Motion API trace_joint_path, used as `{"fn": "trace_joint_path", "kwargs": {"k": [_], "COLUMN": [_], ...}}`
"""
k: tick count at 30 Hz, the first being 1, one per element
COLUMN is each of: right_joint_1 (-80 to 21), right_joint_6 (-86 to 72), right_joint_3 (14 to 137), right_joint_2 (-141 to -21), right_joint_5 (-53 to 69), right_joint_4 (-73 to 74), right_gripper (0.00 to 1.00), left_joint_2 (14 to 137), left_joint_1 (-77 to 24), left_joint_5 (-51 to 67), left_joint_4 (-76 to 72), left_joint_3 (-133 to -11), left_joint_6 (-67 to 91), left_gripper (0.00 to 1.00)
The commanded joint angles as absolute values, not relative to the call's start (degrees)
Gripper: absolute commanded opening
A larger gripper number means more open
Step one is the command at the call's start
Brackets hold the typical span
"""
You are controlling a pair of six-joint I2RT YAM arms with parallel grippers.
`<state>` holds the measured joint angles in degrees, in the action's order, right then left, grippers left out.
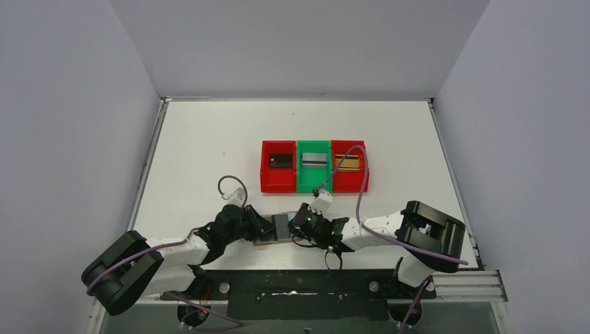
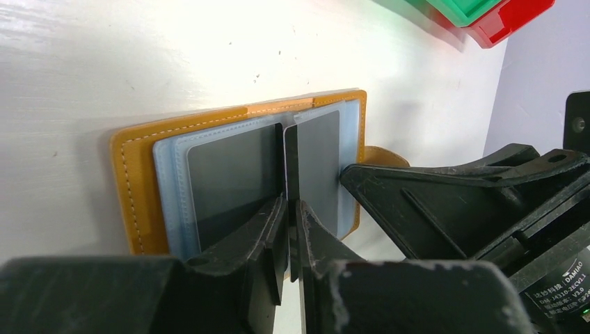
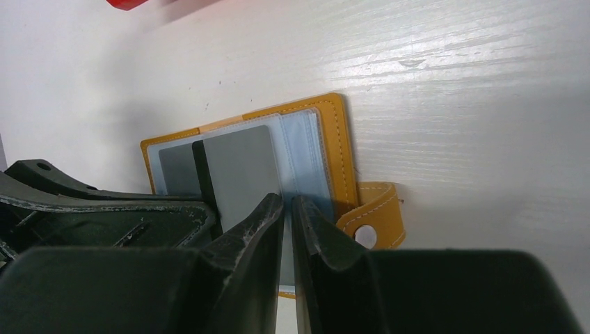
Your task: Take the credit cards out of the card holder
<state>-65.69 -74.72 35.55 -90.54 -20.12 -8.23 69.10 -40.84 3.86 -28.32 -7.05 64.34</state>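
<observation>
Here, white table (image 1: pixel 209 153): open surface separates the row of 3 bins (image 1: pixel 314 186) from the card holder (image 2: pixel 139 174), lying open by the near edge. Left gripper (image 2: pixel 292 209) pinches 1 upright dark card (image 2: pixel 291 160); right gripper (image 3: pixel 287 205) nearly closed over the holder, grip unclear.

Three plastic bins stand touching in a row just above the centre of my overhead view: the left red bin (image 1: pixel 278 185), the green bin (image 1: pixel 313 187) in the middle, and the right red bin (image 1: pixel 346 185). They rest on a white desk (image 1: pixel 209 139). Plain grey walls (image 1: pixel 76 118) close it in on three sides. A black rail (image 1: pixel 299 289) runs along the bottom.
</observation>
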Motion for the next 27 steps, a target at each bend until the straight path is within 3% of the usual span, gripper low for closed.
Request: {"fn": "trace_joint_path", "kwargs": {"k": [1,9,19,27], "right_joint_1": [-66.94,-68.97,-68.28,-66.14], "right_joint_6": [-74.54,-66.38,-61.06,-64.5], "right_joint_3": [35.41,43.92,46.08,46.25], "right_joint_2": [-91.46,-87.67,-90.03,-94.01], "right_joint_5": [-18.86,-24.0,-19.99,-20.26], "right_joint_4": [-1.99,8.24,0.86,6.22], "right_gripper": [0.15,0.19,0.18,0.16], "left_joint_2": [67.65,67.21,67.59,66.27], "left_joint_1": [-41.09,-41.04,-41.09,-41.07], "left_joint_5": [1.74,2.48,3.03,3.55], "left_joint_4": [-23.56,-21.5,-20.78,-18.71], "left_joint_3": [-5.53,-6.91,-7.71,-8.85], "left_joint_6": [63.62,62.32,61.8,60.96], "left_gripper": [0.1,0.04,0.03,0.02]}}
